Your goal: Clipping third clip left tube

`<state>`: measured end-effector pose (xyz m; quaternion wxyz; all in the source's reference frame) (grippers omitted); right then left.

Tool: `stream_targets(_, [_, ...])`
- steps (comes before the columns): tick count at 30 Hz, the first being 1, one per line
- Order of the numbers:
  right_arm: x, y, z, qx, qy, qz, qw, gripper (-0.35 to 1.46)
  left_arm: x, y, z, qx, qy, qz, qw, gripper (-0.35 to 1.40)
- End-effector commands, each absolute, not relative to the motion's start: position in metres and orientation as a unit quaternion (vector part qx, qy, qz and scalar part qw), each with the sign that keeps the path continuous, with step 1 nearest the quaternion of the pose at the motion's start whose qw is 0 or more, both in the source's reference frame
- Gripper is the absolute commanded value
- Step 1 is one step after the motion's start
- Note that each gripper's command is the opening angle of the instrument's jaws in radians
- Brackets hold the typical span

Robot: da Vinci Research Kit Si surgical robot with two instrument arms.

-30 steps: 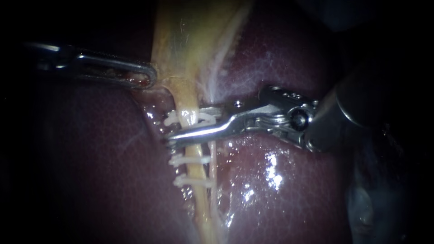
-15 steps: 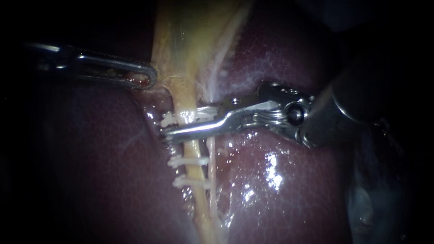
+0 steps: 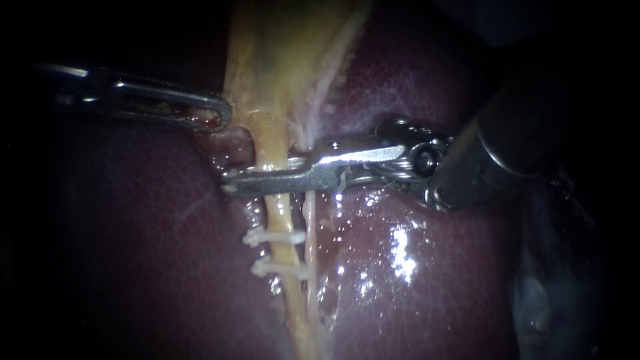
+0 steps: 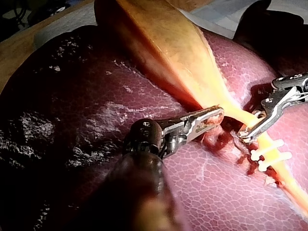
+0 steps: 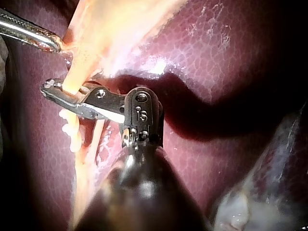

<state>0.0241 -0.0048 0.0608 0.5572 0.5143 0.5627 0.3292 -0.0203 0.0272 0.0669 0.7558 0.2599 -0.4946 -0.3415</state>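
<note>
The yellow left tube [image 3: 279,213] runs down from the gallbladder [image 3: 287,60] over the liver [image 3: 133,233]. My right instrument [image 3: 230,185] lies across this tube just above two white clips [image 3: 275,237] [image 3: 280,269], its jaws shut on the tube from both sides. Whatever sits between the jaws is hidden. A thinner pale tube [image 3: 311,227] runs beside it on the right. My left instrument [image 3: 212,115] has its jaws shut on the gallbladder's edge, pulling left. In the left wrist view it [image 4: 217,115] holds reddish tissue beside the right instrument [image 4: 250,134].
Wet, glistening liver [image 3: 400,253] lies under the right instrument's wrist. In the right wrist view the left instrument [image 5: 48,43] sits just beyond the right jaws [image 5: 48,86]. A wooden bench edge [image 4: 19,53] and white cloth [image 4: 226,17] show behind the liver.
The right jaws, open around the tube with a white clip showing between them, have closed on it and reached further left. The clip is now hidden. The left instrument has held still.
</note>
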Motion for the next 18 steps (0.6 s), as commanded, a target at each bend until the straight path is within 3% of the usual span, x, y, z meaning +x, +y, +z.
stream_targets(1, [0.0241,-0.0049,0.0607,0.517,0.562,0.326,0.557,-0.35,-0.0203,0.0272,0.0669,0.26,-0.495,-0.341,0.756,-0.35])
stream_targets(18, [0.0243,-0.0055,0.0609,0.517,0.562,0.323,0.559,-0.35,-0.0204,0.0272,0.067,0.261,-0.495,-0.34,0.756,-0.35])
